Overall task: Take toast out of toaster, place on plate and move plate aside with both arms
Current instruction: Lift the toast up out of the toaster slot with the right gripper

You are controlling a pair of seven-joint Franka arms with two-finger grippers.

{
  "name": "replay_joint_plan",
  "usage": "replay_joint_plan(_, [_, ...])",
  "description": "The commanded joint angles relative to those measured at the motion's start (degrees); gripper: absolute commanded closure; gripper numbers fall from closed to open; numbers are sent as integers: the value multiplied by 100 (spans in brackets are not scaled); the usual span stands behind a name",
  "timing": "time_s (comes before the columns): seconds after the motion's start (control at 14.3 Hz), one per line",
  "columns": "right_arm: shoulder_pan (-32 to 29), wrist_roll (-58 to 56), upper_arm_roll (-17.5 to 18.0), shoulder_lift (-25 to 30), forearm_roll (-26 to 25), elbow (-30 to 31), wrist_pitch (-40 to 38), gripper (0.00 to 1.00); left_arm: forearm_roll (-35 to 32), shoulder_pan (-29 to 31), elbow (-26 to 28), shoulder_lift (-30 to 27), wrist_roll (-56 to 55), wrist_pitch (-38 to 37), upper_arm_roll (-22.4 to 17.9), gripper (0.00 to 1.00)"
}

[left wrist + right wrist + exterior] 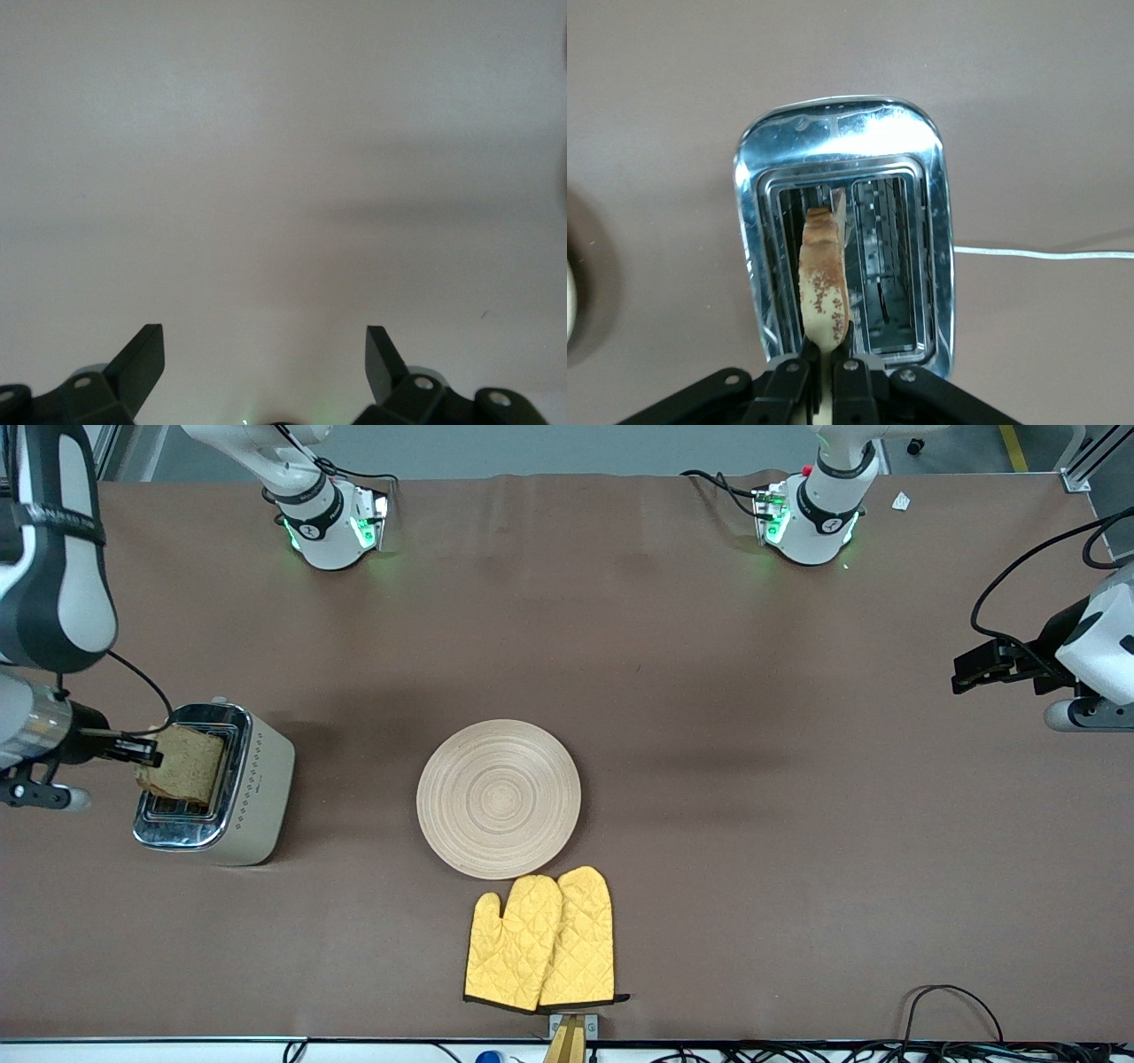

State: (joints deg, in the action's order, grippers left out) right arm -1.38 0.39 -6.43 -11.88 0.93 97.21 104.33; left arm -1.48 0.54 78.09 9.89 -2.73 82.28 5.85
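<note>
My right gripper (152, 755) is shut on the toast (183, 764), a light-brown speckled slice, and holds it up over the slots of the toaster (217, 784). In the right wrist view the toast (823, 285) stands edge-on between my fingertips (827, 347), above one slot of the toaster (846, 232). The round pale wooden plate (499, 798) lies flat at the table's middle. My left gripper (967, 670) waits open and empty over the left arm's end of the table; its view shows only bare table between the two fingers (264, 350).
Two yellow quilted oven mitts (542, 941) lie side by side just nearer the front camera than the plate, touching its rim. The toaster's white cord (1045, 254) runs off along the table. Cables (952, 1001) lie at the table's front edge.
</note>
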Motion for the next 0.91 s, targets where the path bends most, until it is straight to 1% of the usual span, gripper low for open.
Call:
replay_joint_plan(0.0, [-38,-83,81,125,101,-289,-447,98,-2,-45,22,-40,9,-10,21,0])
replay_joint_plan(0.14, [94,-57,99,125,101,-553,-755,98,7,-54,22,-31,44,-10,21,0])
replay_joint_plan(0.28, [383,-4,99,125,162,-598,-774,99,16,16,30,-40,114,-37,21,0])
replay_joint_plan(0.35, [480,22,90,116,441,-589,-774,99,16,42,30,-40,149,-46,21,0])
replay_joint_plan(0.42, [516,136,81,107,826,-598,-774,99,7,43,30,-40,141,-46,21,0])
replay_joint_plan(0.56, [656,260,90,90,1372,-589,-730,100,-2,-10,30,-22,62,-37,21,0])
replay_joint_plan(0.63, [666,260,90,64,1775,-580,-713,100,-2,-45,30,-22,36,-19,21,0])
replay_joint_plan(0.7, [648,260,81,11,2362,-537,-695,100,-2,-63,30,-22,35,-19,21,0])
replay_joint_plan(0.77, [640,251,81,-129,2803,-467,-643,100,-2,-72,30,-13,35,-11,21,0])
replay_joint_plan(0.84, [674,251,81,-261,3034,-370,-468,100,-2,-72,30,-13,35,-2,21,0])
